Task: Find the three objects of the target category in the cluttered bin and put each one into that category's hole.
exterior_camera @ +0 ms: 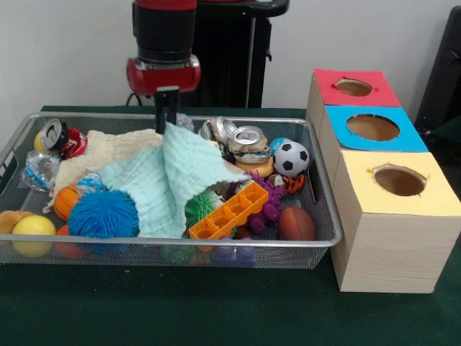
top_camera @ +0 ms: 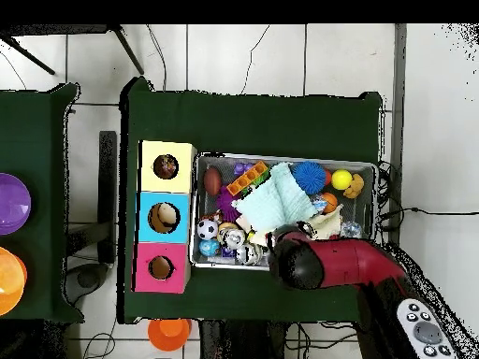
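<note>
None of the three objects can be made out in either view: no knotted cloth or rope toy shows among the clutter, so my judgement is that they lie under the cloths in the bin [exterior_camera: 324, 216], if they are there at all. Such toys should be light, soft and squashy, not fragile and not slippery. A pinch on a knot or a thick bunched part ought to hold better than one on a loose end, which could slide out or drag neighbours along. Over the middle of the bin a mint cloth [exterior_camera: 169, 180] stands tented up to a peak, and the gripper [exterior_camera: 167, 119] is closed on that peak at the bin's far side, holding the cloth's top edge up. A cream cloth [exterior_camera: 101, 155] lies beside it. Around them sit a blue spiky ball [exterior_camera: 103, 215], an orange tray [exterior_camera: 229, 211], crushed cans [exterior_camera: 248, 140], a small soccer ball [exterior_camera: 292, 158] and a brown football [exterior_camera: 296, 223]. Just beside the bin stand three wooden boxes with red [exterior_camera: 354, 87], blue [exterior_camera: 372, 127] and yellow [exterior_camera: 400, 180] tops, each with a round hole.
</note>
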